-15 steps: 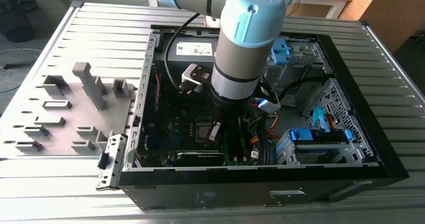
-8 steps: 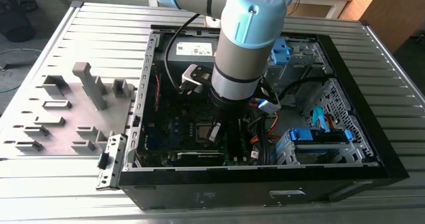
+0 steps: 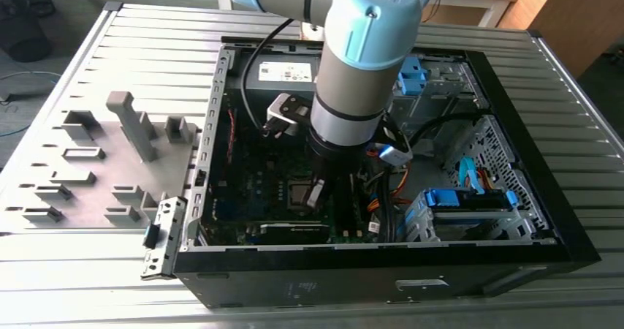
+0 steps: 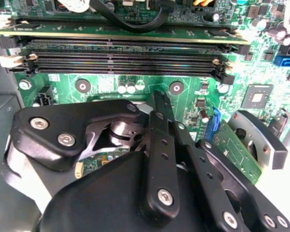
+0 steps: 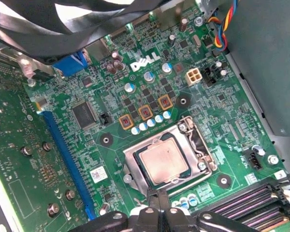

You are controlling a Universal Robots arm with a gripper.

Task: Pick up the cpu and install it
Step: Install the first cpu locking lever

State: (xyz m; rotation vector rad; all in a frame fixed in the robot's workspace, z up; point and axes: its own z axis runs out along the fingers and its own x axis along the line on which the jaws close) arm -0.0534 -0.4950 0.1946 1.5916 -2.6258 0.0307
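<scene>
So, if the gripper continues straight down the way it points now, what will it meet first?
Probably the cpu, sitting in its socket frame on the motherboard. The gripper hangs close over the cpu's edge, though depth is unclear.

Even overhead light, computer case [image 3: 546,219] interior dim and shadowed, glare on motherboard [image 5: 135,92], near linkage softly blurred
</scene>
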